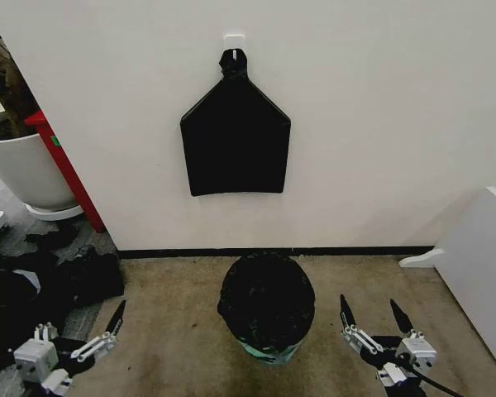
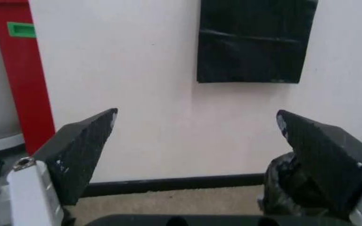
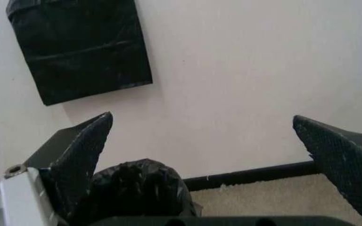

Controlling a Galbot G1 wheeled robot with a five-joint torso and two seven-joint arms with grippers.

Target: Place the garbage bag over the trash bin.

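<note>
Here, garbage bag (image 1: pixel 266 299) drapes over the trash bin (image 1: pixel 269 353) (greenish base showing), left gripper (image 1: pixel 107 325) and right gripper (image 1: pixel 372 318) flanking it, fingers apart, empty

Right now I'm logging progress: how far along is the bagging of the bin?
Nearly done, it seems. The garbage bag already drapes over the trash bin, whose greenish base peeks out below. Nothing is in hand: the left gripper and right gripper sit open either side. Whether the bag needs tucking I cannot tell.

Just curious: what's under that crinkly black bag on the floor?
The garbage bag covers the trash bin; just its greenish base peeks out. The bin's rim and inside are hidden.
</note>
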